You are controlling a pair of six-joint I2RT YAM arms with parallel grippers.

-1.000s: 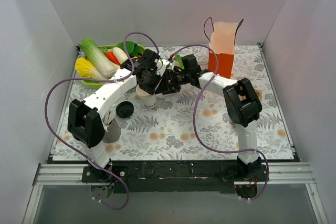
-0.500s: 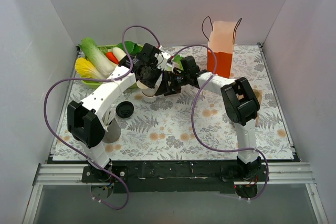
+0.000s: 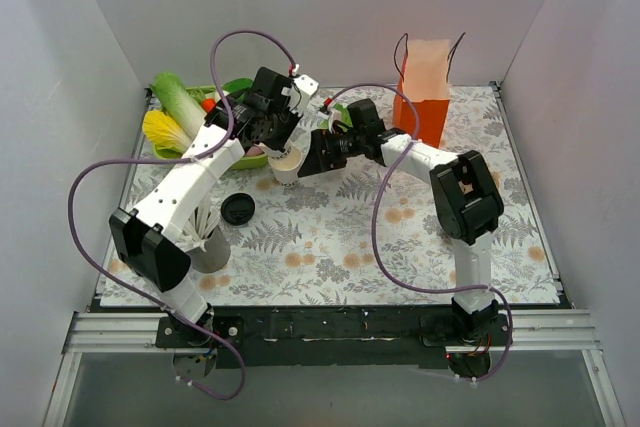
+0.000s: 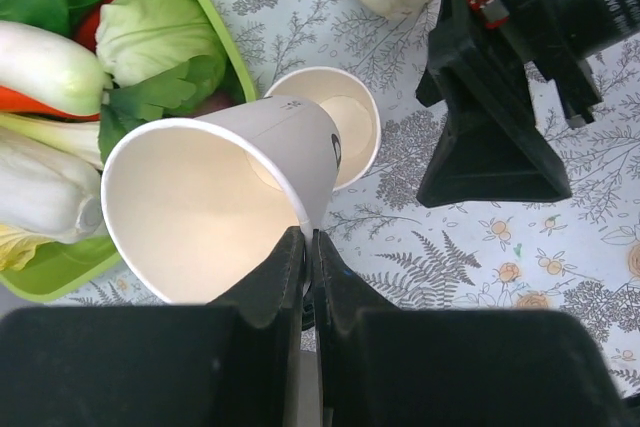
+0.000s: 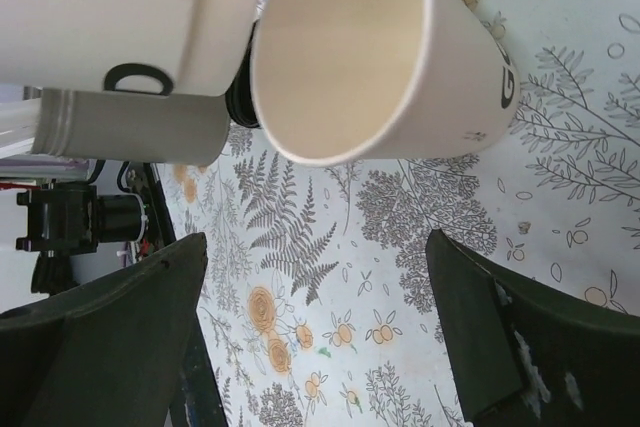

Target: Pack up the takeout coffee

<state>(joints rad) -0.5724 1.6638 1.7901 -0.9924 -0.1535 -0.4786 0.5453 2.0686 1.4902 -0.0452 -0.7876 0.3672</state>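
- White bare cup [image 4: 200, 207], tilted, rim pinched by left gripper [image 4: 307, 244], frame centre.
- Second cup [image 5: 340, 47] upright just ahead of right gripper [image 5: 315, 247], fingers spread.
- Lid [image 3: 237, 209] loose, on the table; lidded coffee nowhere visible.

light: bright, even, from overhead | shadows: soft, faint | glare: none | focus: my left fingers [image 4: 262, 292] blurred, close-up

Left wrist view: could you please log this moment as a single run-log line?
left gripper: shut on tilted bare-rim cup | right gripper: open beside standing cup | loose lid: on table
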